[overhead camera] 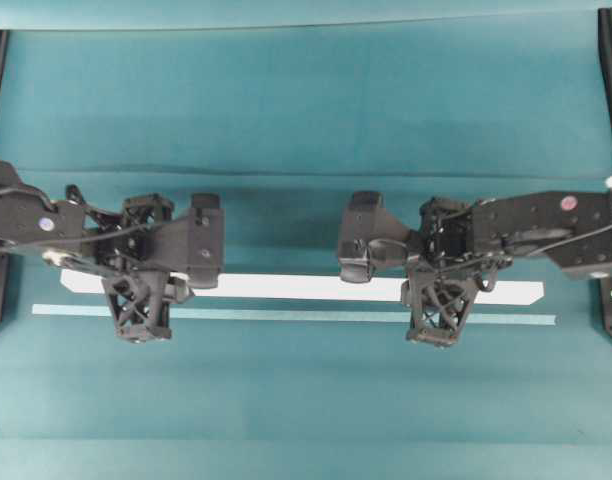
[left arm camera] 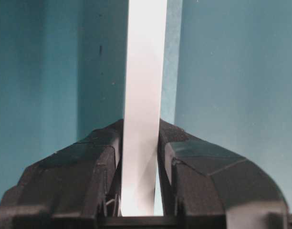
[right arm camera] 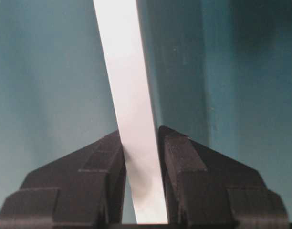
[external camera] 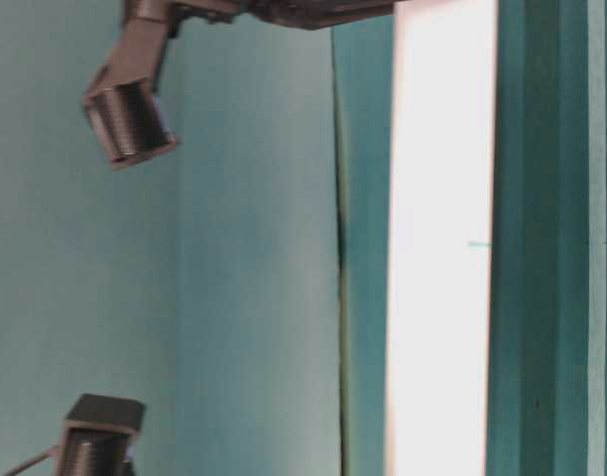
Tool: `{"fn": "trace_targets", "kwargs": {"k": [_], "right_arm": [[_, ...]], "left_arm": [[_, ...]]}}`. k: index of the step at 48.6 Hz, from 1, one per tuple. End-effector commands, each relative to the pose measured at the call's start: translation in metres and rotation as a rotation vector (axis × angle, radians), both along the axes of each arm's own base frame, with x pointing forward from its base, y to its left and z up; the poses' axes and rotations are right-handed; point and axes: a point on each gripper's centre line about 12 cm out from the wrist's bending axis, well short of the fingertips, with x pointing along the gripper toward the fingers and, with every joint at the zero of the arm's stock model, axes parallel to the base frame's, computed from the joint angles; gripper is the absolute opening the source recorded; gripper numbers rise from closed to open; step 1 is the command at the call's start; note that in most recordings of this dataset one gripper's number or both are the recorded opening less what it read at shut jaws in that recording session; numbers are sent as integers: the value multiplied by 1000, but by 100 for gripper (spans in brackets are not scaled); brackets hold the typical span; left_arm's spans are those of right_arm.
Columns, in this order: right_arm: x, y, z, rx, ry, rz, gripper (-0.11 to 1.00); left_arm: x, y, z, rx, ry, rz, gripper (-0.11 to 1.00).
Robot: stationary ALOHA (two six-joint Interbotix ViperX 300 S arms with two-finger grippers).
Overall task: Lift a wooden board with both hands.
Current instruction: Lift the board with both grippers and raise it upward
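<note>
The wooden board (overhead camera: 301,287) spans 9 to 3 o'clock over the tabletop (overhead camera: 306,100); left hand (left arm camera: 140,157) and right hand (right arm camera: 142,152) clamp it, hiding parts.

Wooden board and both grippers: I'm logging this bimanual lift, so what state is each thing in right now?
wooden board: held near both ends, level, white face up.
left gripper: shut on the board, fingers pressed to both edges.
right gripper: shut on the board, which runs slightly slanted between its fingers.
tape strip: flat on the teal table, beside the board.
</note>
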Motion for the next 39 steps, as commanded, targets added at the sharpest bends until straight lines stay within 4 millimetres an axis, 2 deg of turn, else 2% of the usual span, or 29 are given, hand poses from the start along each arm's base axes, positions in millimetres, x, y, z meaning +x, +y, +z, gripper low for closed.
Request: {"fn": "trace_targets", "kwargs": {"k": [1,21,39], "right_arm": [[4,-2,15,1,-26,-9,22],[6,-5,69,6,27,-10,22],[12,-6,114,-4,26,-7,22]], "left_arm": [[3,2,21,4,-41,6,18],[5,4,76,5,-63,15,18],[-3,8,121,6,-75,32,18]]}}
